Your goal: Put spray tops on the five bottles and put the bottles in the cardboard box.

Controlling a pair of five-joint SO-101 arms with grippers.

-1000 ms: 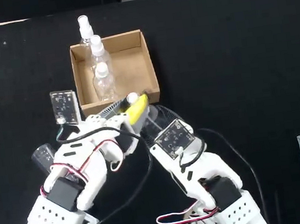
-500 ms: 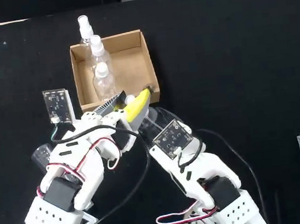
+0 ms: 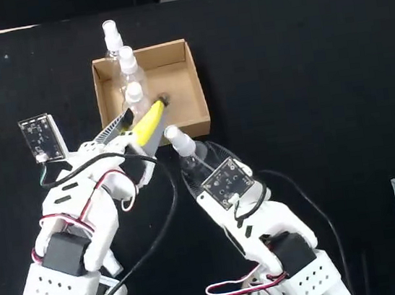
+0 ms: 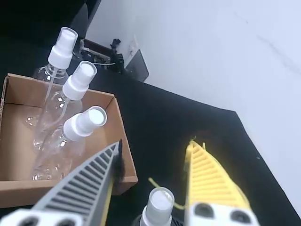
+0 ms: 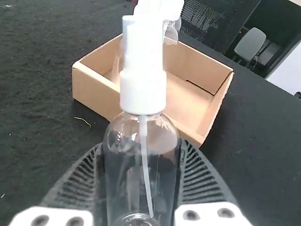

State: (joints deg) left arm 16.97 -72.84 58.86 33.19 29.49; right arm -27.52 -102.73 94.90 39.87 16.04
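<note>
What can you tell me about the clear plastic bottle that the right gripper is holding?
The clear plastic bottle is see-through and looks empty, with rounded shoulders. A white spray top sits on its neck, its thin tube running down inside. The right gripper clamps the body between dark ribbed fingers. It is just outside the cardboard box, top leaning toward it.

No text seems readable anywhere.

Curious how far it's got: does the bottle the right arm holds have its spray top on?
On: a white spray top caps the clear bottle gripped in the right pincer.
</note>
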